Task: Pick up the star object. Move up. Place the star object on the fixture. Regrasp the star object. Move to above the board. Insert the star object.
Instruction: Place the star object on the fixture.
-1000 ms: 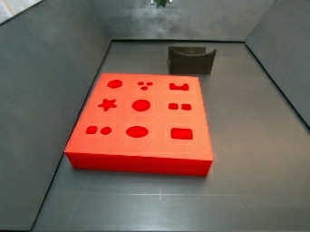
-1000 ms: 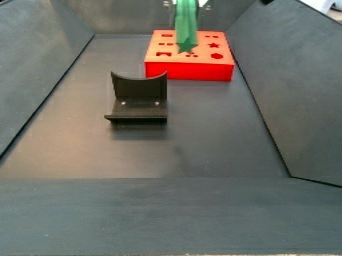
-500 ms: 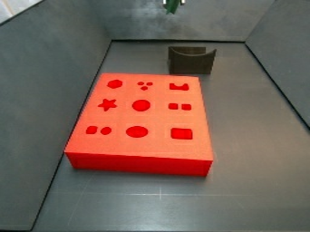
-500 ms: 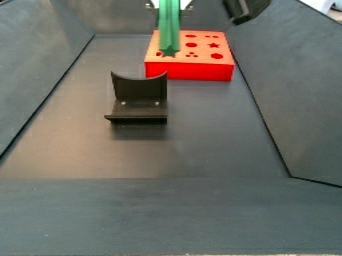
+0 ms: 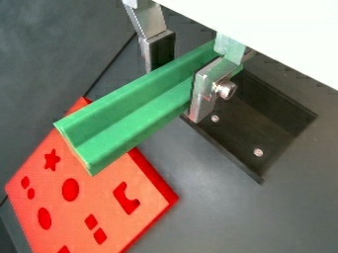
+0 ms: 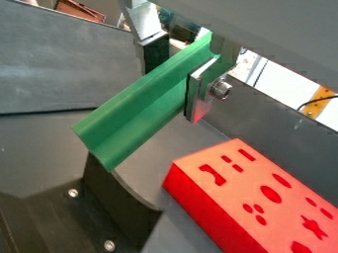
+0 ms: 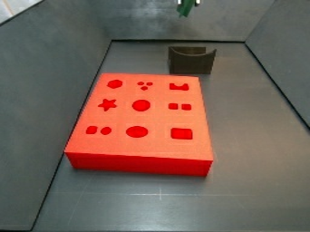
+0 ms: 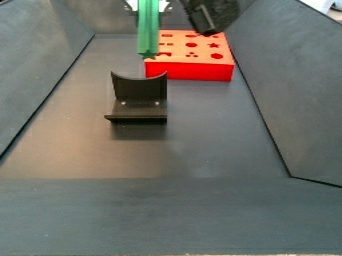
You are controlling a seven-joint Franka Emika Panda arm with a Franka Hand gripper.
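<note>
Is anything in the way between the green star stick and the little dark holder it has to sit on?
Nothing visible is. The gripper holds the star object up in the air, and only bare floor lies around the fixture.

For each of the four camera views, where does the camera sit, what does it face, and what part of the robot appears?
Wrist views: both ride on the arm's wrist, looking along the gripper, shut on the star object, toward the board and fixture.
Side view: high, beyond the board's near end, fixture behind; only the peg's tip and the gripper's fingertips show.
Side view: opposite end, fixture nearest, board behind; gripper at the top edge.
All share board and fixture.
</note>
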